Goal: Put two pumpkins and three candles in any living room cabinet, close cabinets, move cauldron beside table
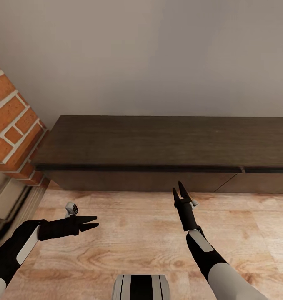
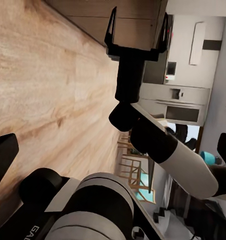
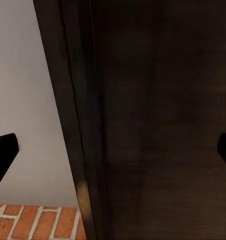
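The long, low, dark brown cabinet [image 1: 158, 141] stands against the grey wall straight ahead, its flat fronts [image 1: 137, 181] looking shut, with a thin seam near the right. My left gripper [image 1: 94, 221] hovers open over the floor, pointing right. My right gripper [image 1: 179, 189] is open, pointing at the cabinet front just short of it. In the left wrist view the right gripper [image 2: 138, 27] shows its fingers spread and empty. The cabinet [image 3: 158, 110] looms close and dark in the right wrist view. The pumpkins, candles and cauldron are out of view.
A red brick fireplace [image 1: 12, 125] juts out at the left, touching the cabinet's left end. Light wooden floor [image 1: 137, 233] lies between me and the cabinet. Far off in the left wrist view are a kitchen appliance [image 2: 178, 95] and wooden chairs [image 2: 130, 165].
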`<state>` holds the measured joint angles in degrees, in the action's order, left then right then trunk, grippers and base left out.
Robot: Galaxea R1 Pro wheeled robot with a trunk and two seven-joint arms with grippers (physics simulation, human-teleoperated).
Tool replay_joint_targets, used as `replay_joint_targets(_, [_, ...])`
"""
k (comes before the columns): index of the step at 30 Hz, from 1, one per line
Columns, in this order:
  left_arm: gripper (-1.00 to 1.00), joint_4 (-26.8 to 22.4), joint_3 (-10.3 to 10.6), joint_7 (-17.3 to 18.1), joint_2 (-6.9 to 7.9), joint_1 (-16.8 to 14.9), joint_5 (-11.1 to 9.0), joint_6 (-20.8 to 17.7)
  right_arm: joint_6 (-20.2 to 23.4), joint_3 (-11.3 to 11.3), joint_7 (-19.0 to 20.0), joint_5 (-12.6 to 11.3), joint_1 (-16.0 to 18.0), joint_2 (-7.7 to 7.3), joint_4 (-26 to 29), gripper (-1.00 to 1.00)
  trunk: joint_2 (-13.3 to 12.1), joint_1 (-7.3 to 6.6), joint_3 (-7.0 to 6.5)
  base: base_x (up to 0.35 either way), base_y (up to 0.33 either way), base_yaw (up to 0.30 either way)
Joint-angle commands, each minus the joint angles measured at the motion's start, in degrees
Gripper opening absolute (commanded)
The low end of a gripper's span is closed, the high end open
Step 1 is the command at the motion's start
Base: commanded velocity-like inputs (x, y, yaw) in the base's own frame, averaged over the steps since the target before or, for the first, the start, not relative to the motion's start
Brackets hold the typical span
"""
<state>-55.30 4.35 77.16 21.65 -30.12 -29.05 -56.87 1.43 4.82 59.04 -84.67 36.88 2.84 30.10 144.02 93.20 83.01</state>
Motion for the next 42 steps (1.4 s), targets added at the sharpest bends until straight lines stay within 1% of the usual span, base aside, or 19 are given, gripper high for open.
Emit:
replay_joint_targets(1, [1.0,0.01,0.14,0.09,0.06,-0.03,-0.21,-0.52,0.15,0.27,0.18,-0.58,0.03,-0.05,-0.04,1.0,0.01,-0.01,0.03,0.0,0.0,0.0])
replay_joint_targets(4, [1.0,0.01,0.13,0.09,0.09,-0.03,-0.21,-0.52,0.15,0.36,0.06,-0.58,0.03,-0.03,-0.04,1.0,0.01,-0.01,0.03,0.0,0.0,0.0])
replay_joint_targets(10, [1.0,0.01,0.14,0.09,0.06,-0.03,-0.22,-0.52,-0.11,2.53,-0.12,-0.66,0.03,-0.03,-0.12,1.0,-0.07,-0.16,-1.3,0.0,0.0,0.0])
replay_joint_targets(13, [1.0,0.03,0.14,0.09,0.06,-0.03,-0.22,-0.52,-0.17,2.79,-0.15,-0.67,0.03,-0.03,-0.12,1.0,-0.11,-0.24,-1.97,0.0,0.0,0.0])
replay_joint_targets(16, [1.0,0.03,0.18,0.09,0.06,-0.03,-0.21,-0.52,-0.19,2.88,-0.15,-0.67,0.03,-0.03,-0.13,1.0,-0.11,-0.24,-1.97,0.0,0.0,0.0])
replay_joint_targets(19, [1.0,0.02,0.19,0.09,0.06,-0.03,-0.21,-0.52,-0.2,2.9,-0.16,-0.67,0.03,-0.03,-0.13,1.0,-0.15,-0.32,-2.63,0.0,0.0,0.0])
replay_joint_targets(42, [1.0,0.1,0.16,0.02,0.06,-0.03,-0.21,-0.52,-0.29,2.84,-0.48,-0.81,0.03,-0.03,-0.21,1.0,-0.15,-0.32,-2.63,0.047,0.005,0.0])
